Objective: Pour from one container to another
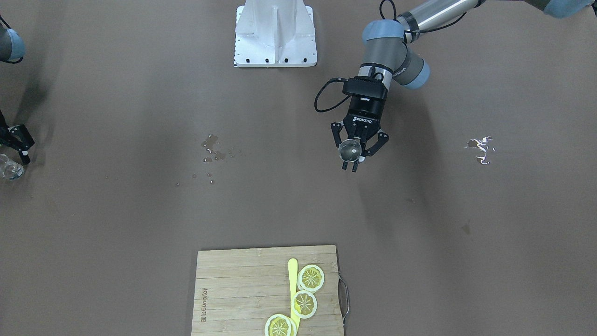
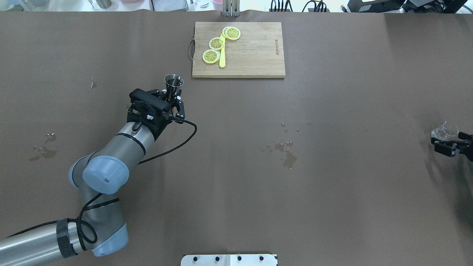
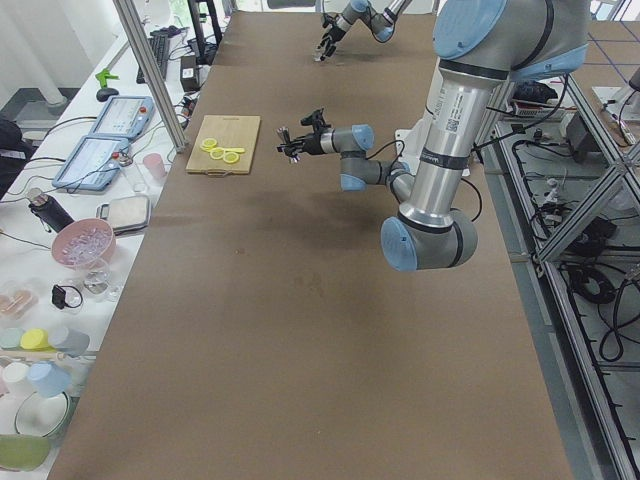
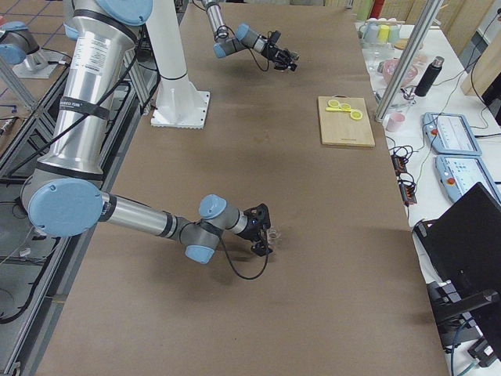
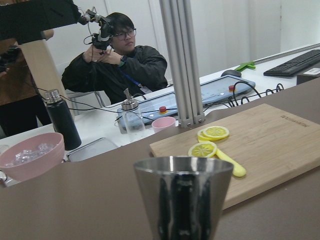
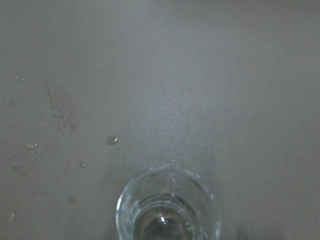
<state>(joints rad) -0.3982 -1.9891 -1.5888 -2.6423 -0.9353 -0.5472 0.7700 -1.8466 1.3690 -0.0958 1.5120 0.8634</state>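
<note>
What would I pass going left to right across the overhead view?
Wet patch → jigger → lemon slices → puddle → glass tumbler.

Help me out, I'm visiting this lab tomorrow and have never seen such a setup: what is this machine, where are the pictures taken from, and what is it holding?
Two robot arms work at a brown table. Each ends in a gripper. One camera faces the robot, one looks over its shoulders, two look from the table's ends, one sits on each wrist. The left gripper holds a metal measuring cup upright. The right gripper is at a small glass; whether it grips it, I cannot tell. A cutting board carries lemon slices.
</note>
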